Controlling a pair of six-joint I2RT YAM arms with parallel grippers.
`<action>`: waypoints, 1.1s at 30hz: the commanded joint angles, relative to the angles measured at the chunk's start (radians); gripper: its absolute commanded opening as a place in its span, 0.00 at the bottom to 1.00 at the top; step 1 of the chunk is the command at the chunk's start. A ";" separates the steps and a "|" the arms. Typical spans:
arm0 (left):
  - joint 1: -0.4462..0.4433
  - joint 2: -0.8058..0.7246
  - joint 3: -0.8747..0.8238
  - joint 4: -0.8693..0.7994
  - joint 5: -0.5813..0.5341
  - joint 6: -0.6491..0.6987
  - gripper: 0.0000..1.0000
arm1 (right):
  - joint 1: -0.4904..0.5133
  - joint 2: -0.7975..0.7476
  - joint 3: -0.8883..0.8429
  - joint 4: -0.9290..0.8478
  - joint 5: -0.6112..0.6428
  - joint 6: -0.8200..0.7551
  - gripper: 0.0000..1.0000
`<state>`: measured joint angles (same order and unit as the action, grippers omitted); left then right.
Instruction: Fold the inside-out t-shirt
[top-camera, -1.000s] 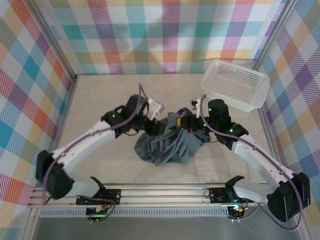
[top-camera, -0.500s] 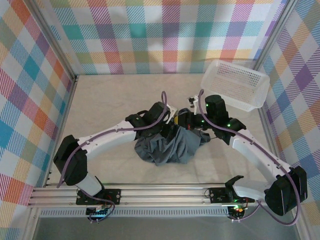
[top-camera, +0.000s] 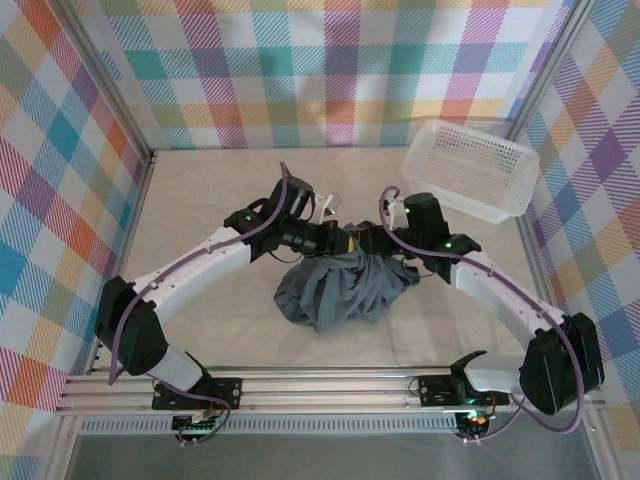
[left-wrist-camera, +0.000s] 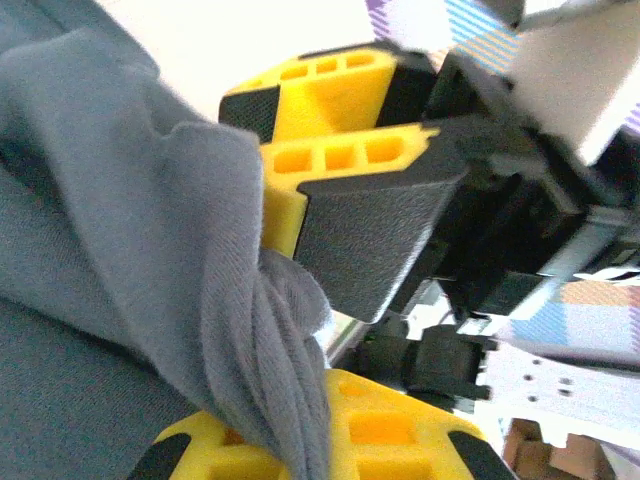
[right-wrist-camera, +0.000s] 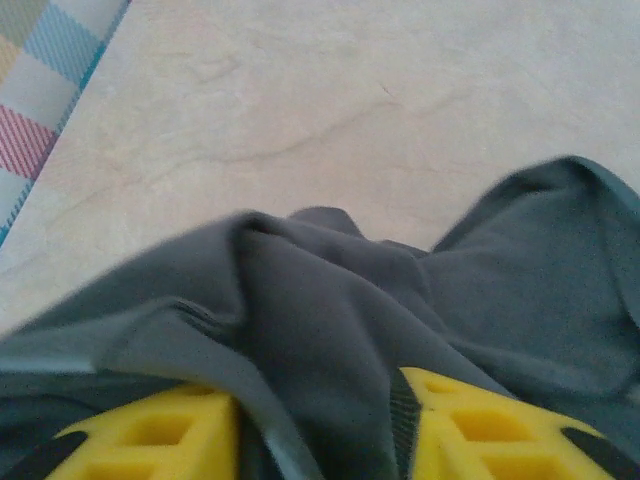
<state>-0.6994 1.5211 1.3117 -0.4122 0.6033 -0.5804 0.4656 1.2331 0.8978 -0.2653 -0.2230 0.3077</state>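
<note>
At the near edge, the two arm bases sit on an aluminium rail (top-camera: 320, 392), and both arms reach inward over the beige counter (top-camera: 200, 200). Just beyond the rail, around the middle of the counter, the inside-out t-shirt (top-camera: 335, 292) lies as a bunched, dark slate-grey heap, its lower folds resting on the surface and its top edge gathered up to where the two claws meet. The left claw (left-wrist-camera: 290, 440) is pressed together on a twisted rope of that cloth, which runs down between its yellow fingers in the left wrist view. Just beside it, almost tip to tip, the right claw (right-wrist-camera: 320, 440) faces it from the other side. Its yellow fingers stand apart, and a ridge of grey fabric runs between and over them in the right wrist view, with bare counter beyond. Whether those fingers press on the fabric cannot be told. Farther back and to the right, well apart from the shirt, a white mesh basket (top-camera: 470, 168) stands tilted against the corner. Behind everything rise the pastel plaid walls (top-camera: 330, 70).
</note>
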 joint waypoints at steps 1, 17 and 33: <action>0.036 -0.035 -0.012 0.091 0.103 -0.139 0.00 | -0.008 -0.216 -0.066 -0.059 0.022 0.059 0.47; 0.054 -0.011 0.014 0.073 0.068 -0.192 0.00 | 0.346 -0.285 -0.092 0.114 0.386 -0.255 0.32; 0.060 -0.001 0.051 0.055 0.114 -0.178 0.00 | 0.359 -0.177 -0.126 0.290 0.316 -0.723 0.10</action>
<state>-0.6449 1.5200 1.3128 -0.3649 0.6506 -0.7628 0.8204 1.0454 0.7330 0.0334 0.1772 -0.4042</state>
